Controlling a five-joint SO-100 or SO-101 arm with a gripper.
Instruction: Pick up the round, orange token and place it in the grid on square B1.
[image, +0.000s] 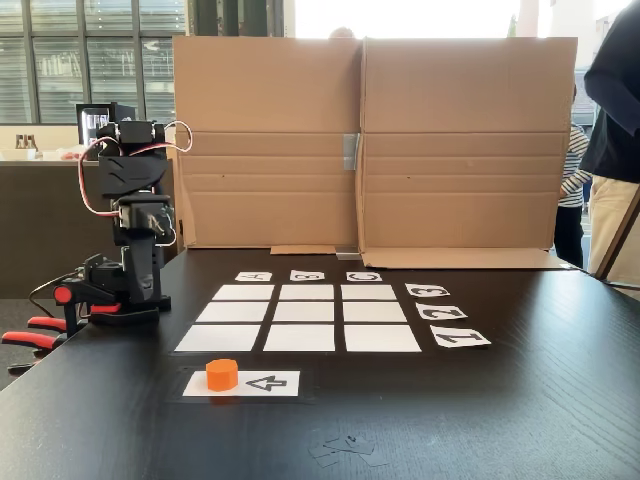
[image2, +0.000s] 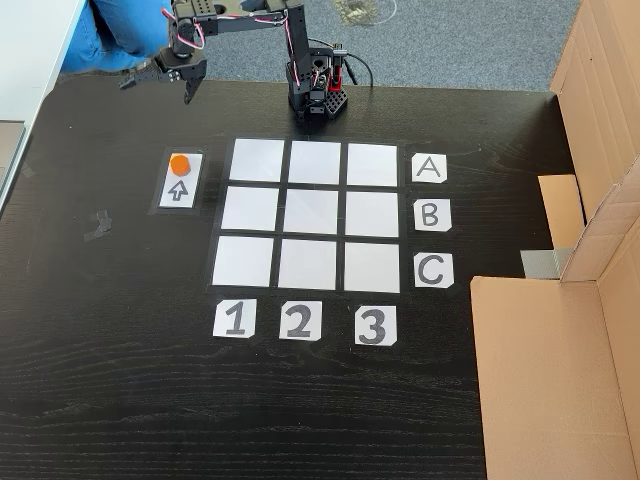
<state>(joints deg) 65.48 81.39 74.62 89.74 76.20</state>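
Resting on the arrow card (image2: 179, 180), the orange token (image2: 179, 164) sits at nine o'clock of the grid (image2: 314, 214); the gripper (image2: 160, 84) hovers at its twelve, fingers apart.

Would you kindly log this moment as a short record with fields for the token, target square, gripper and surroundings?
token: orange token stands on the white arrow card, left of the grid in the top-down fixed view
target: square B1, bare white paper
grid state: all nine squares bare
gripper: gripper open, raised beyond the token, holding nothing
surroundings: cardboard screen behind the black table
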